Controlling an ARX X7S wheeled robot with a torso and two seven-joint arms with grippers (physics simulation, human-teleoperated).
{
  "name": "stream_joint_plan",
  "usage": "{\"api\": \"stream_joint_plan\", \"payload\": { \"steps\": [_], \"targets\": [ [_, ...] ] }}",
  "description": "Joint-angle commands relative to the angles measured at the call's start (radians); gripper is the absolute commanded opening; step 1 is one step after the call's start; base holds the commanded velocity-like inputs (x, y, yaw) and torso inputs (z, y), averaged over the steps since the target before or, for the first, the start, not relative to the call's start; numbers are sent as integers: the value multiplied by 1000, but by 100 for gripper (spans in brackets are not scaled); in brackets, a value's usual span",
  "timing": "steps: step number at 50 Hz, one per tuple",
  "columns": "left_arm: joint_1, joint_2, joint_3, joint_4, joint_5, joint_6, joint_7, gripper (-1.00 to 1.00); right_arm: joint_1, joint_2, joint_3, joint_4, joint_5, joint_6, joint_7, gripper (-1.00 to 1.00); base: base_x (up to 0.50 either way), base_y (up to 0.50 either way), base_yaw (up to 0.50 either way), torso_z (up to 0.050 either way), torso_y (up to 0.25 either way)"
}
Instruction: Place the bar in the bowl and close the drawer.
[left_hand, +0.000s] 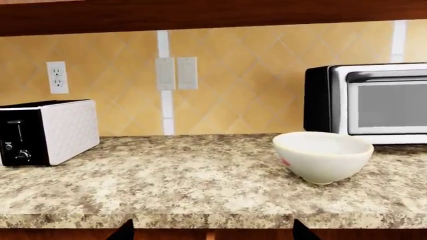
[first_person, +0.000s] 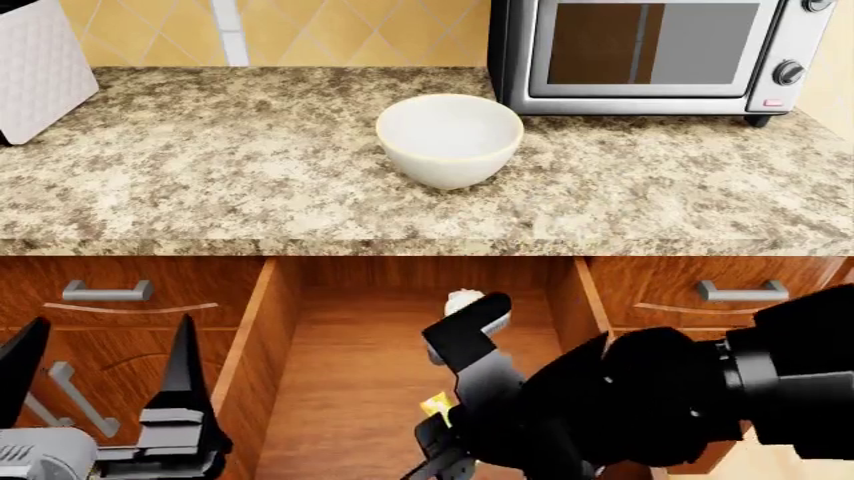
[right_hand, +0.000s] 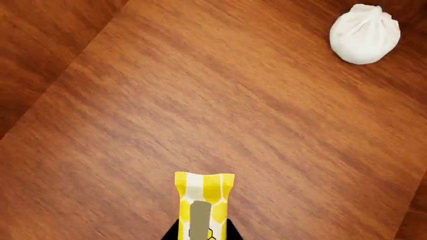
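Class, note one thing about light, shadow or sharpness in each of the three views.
Left wrist view: even light, faint shadow under the bowl. Head view: two-tone reflection on the oven door. Right wrist view: crisp wood grain on the drawer floor; the yellow bar is cut off by the frame edge.

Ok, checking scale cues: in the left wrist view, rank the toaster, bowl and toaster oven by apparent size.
1. toaster oven, though cropped
2. toaster
3. bowl, nearly as wide as the toaster, but nearer

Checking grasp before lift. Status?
Left gripper open. Right gripper shut on bar, in open drawer. Bowl empty. White lump lies apart.
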Motion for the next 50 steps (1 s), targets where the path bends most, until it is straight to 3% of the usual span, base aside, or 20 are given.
{"api": "stream_joint_plan", "payload": {
  "steps": [1,6,11,19,35,50],
  "targets": [
    [-184,-45,-118,31,-299,-102,128,100,196,108,82,-139,21,27,39,-100,0,0,0,0,0],
    [-345,-61,-219,49,-541,-196,192,100,315,151,128,-143,80,76,24,-100,0,0,0,0,0],
    [-541,-25,-335,8,-796,-345,221,100,429,168,170,-121,137,132,13,-100,0,0,0,0,0],
    [-824,163,-393,-214,-1017,-624,238,100,546,136,224,36,162,203,-60,-100,0,0,0,0,0],
    [-1131,487,-330,-707,-994,-862,319,100,608,-76,228,561,56,272,-208,-100,0,0,0,0,0],
    [-1159,596,-281,-944,-868,-864,380,100,538,-229,208,920,-67,168,-315,-100,0,0,0,0,-11]
  ]
}}
